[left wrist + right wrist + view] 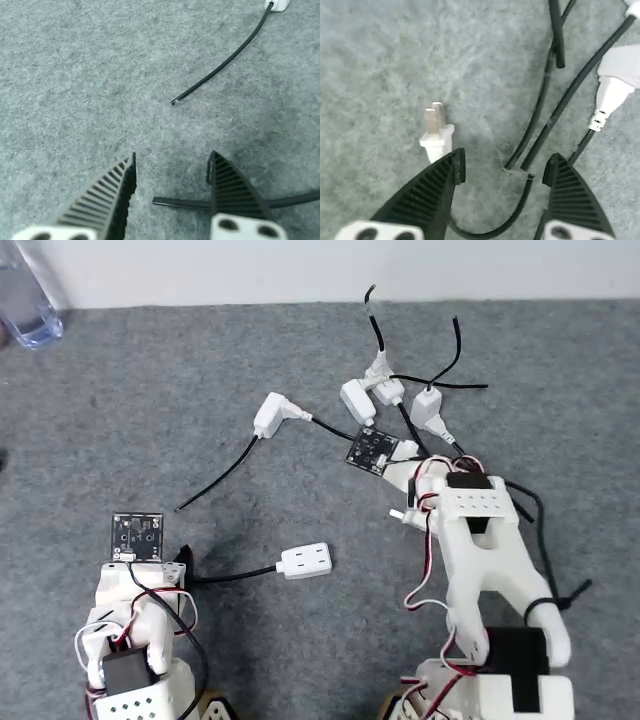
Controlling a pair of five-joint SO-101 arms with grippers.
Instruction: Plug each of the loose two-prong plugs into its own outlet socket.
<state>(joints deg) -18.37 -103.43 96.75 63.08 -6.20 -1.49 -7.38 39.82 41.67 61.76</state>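
A white outlet strip [305, 559] lies mid-table on a black cord. One white outlet with a plug [270, 414] in it sits farther back, its cord trailing toward the left arm. Several more white plugs [385, 390] cluster at the back right. In the right wrist view my right gripper [507, 155] is open over black cords [545, 125], with a small white plug [438, 134] lying just outside one finger [432, 190], prongs pointing away. My left gripper [172, 157] is open above bare carpet, a black cord [180, 202] crossing near one finger [232, 190].
A loose cord end [173, 102] lies ahead of the left gripper. Another white plug [617, 75] and tangled cords [440, 380] crowd the right arm's side. A clear bottle [25, 300] stands at the far left corner. Grey carpet covers the table.
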